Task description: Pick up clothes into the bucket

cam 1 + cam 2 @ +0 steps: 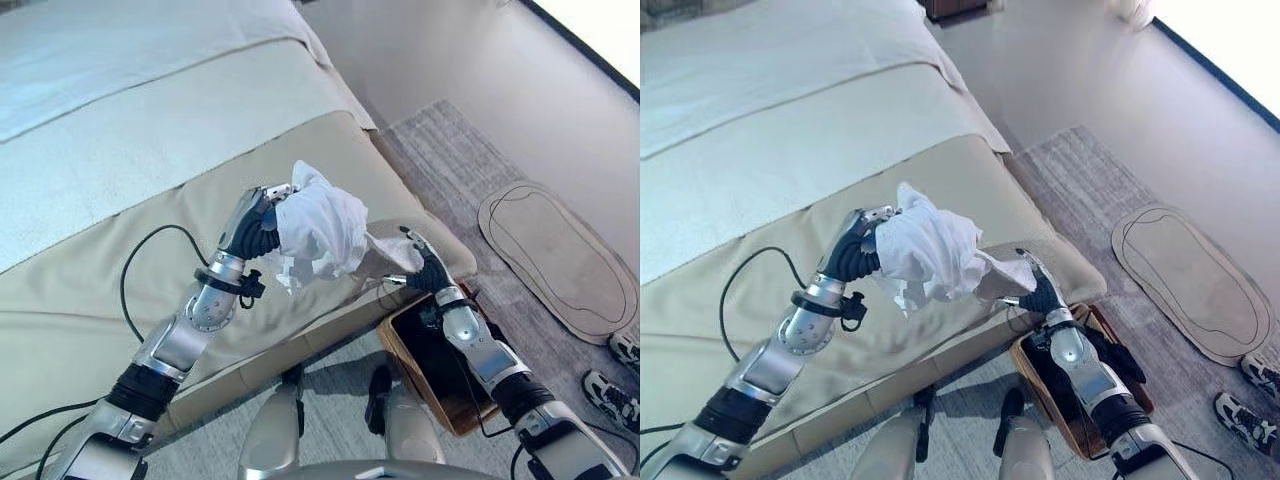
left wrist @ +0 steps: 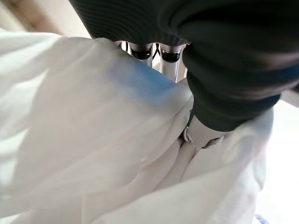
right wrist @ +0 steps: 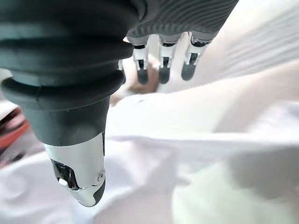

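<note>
Near the centre of the left eye view, the left hand (image 1: 262, 222) holds a bunched white cloth (image 1: 320, 232) lifted above the beige bed (image 1: 120, 290); its wrist view shows fingers (image 2: 169, 55) curled into the fabric w/ the thumb pressed in too, so it's clamped on the cloth; the bundle hangs in folds, a looser tail trailing down-right toward the right hand (image 1: 428, 268); that hand sits just right of centre at the bed's front corner, its fingers (image 3: 162, 69) fairly straight and spread, thumb apart, resting open against or just beside the cloth's tail, not clamped on it; cloth fills the area past its fingertips in the right wrist view; below the right hand, lower centre-right, a dark-lined wooden bin (image 1: 437, 372) stands on the grey carpet (image 1: 470, 170) by the bed's edge, partly behind the right forearm; cloth is still up over the bed corner, not in the bin; an oval mat (image 1: 555, 255) lies at right on the carpet; a pale blanket (image 1: 150, 130) covers the bed's upper-left part; a shoe (image 1: 612, 398) shows at the lower right edge.
</note>
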